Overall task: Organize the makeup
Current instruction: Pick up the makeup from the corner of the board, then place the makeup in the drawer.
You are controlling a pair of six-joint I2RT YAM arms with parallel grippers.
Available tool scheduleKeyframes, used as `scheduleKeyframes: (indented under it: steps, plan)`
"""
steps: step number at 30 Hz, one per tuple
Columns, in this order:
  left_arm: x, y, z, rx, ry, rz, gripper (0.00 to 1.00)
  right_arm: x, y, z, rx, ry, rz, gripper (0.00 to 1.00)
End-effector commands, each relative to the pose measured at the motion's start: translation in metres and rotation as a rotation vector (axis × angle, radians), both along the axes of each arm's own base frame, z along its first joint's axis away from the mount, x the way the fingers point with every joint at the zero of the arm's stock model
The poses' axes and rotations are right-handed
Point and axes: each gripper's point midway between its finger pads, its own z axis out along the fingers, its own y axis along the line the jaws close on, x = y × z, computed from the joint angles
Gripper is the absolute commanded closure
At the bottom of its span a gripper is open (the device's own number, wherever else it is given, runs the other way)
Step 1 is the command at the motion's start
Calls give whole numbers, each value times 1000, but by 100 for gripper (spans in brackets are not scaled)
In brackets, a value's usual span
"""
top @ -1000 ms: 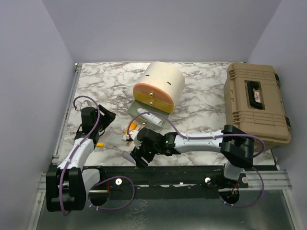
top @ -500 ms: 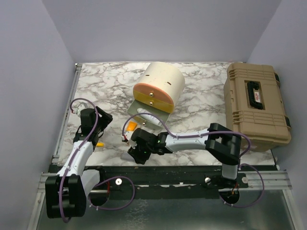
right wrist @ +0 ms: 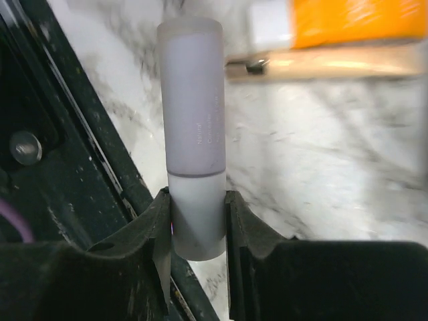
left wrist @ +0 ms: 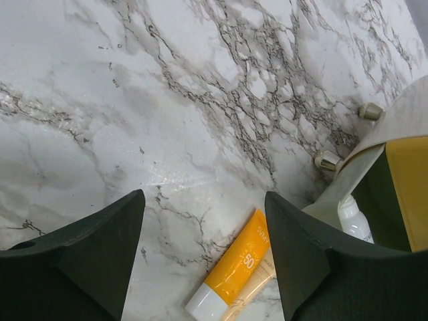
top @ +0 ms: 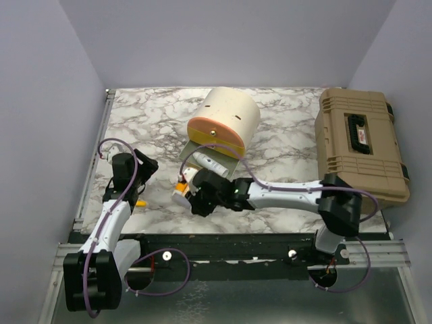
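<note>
The right gripper (right wrist: 196, 217) pinched a pale frosted tube (right wrist: 192, 114) near one end. The left gripper (left wrist: 204, 207) stood spread near the orange tube (left wrist: 235, 267).

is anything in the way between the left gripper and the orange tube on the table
Nothing visible does. The left gripper hangs open above the marble table, the orange tube uncovered just ahead. A beige tube lies right alongside it and might crowd a finger.

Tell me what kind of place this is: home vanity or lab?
Probably a lab test cell: marble-pattern tabletop boxed in by plain walls, left arm and right arm bolted at its near edge, tan toolbox on it.
</note>
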Motion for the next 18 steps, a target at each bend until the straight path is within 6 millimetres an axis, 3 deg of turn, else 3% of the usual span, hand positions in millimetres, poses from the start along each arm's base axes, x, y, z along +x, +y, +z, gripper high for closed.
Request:
scheduleKeyframes:
  steps: [1,4,7,11,15,18]
  plan:
    - [4,-15,16,-15,-42,-95,26,69,-21,94,164,-156,-223,93]
    - [7,-26,23,-23,-78,-173,26,104,-51,103,108,-191,-318,93]
    - [10,-37,30,-49,-122,-227,26,128,-70,99,66,-202,-367,92]
    - [11,-44,27,-82,-123,-253,26,146,-77,82,-10,-164,-373,91]
    - [11,-49,24,-93,-113,-285,26,151,-72,75,-39,-154,-360,88]
    - [11,-54,25,-100,-117,-318,26,154,-73,74,-44,-164,-377,74]
